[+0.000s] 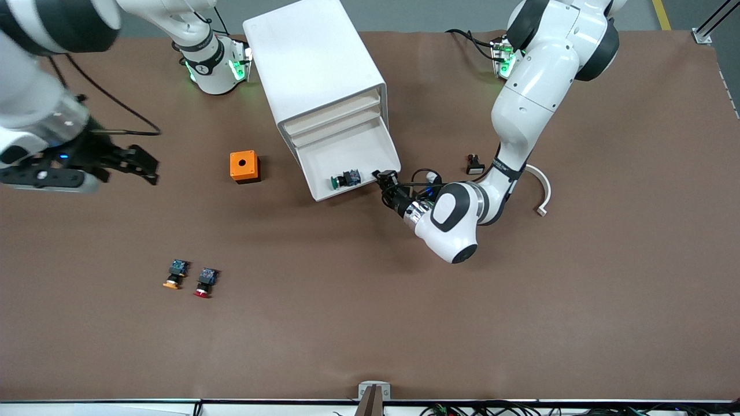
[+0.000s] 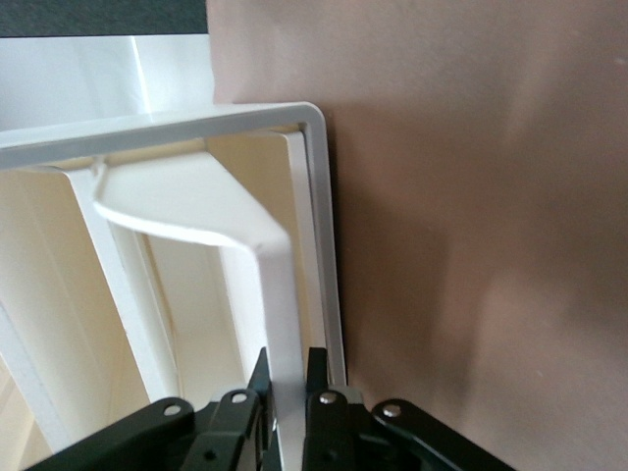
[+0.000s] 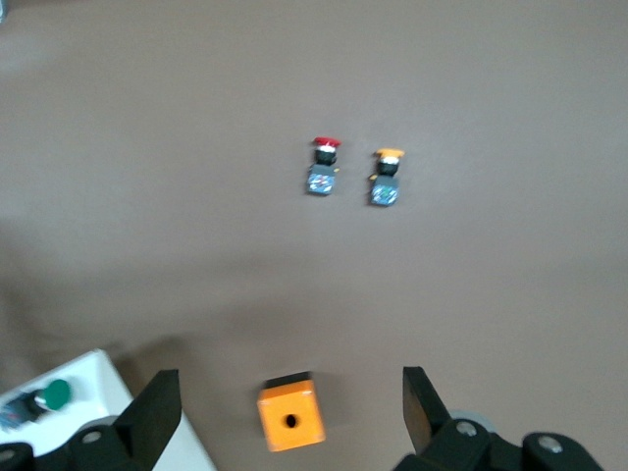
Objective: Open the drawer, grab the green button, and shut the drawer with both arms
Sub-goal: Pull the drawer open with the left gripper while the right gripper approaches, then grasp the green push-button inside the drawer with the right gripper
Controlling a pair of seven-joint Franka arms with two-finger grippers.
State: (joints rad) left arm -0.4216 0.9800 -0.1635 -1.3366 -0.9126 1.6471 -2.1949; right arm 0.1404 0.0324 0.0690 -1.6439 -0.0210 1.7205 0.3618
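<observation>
Cabinet [image 1: 315, 63]: white, boxy, lying near the robots' bases, its fronts facing the front camera and turned toward the left arm's end of the table.

Drawer [image 1: 324, 182]: pulled well out of the cabinet, its tray open to view from above.

Button [image 1: 345, 179]: green cap, black body, blue rear block. It lies on its side inside the drawer, a little toward the right arm's end. Also seen in the right wrist view [image 3: 44, 398].

Left gripper [image 1: 384, 179]: at the drawer's corner toward the left arm's end, jaws pinching the drawer's thin white wall between them. In the left wrist view the fingers [image 2: 319, 378] sit either side of that wall [image 2: 285, 324].

Right gripper [image 1: 136, 164]: hangs in the air over bare table toward the right arm's end, jaws spread wide, nothing between them. This arm is moving. Its fingers [image 3: 157, 412] frame the orange box in its wrist view.

Orange box [image 1: 244, 166]: small cube with a round hole on top, on the table beside the drawer, toward the right arm's end.

Orange-capped button [image 1: 175, 274] and red-capped button [image 1: 204, 282]: side by side on the table, nearer the front camera than the orange box.

Small black part [image 1: 474, 164] and curved white piece [image 1: 542, 188]: on the table near the left arm.
</observation>
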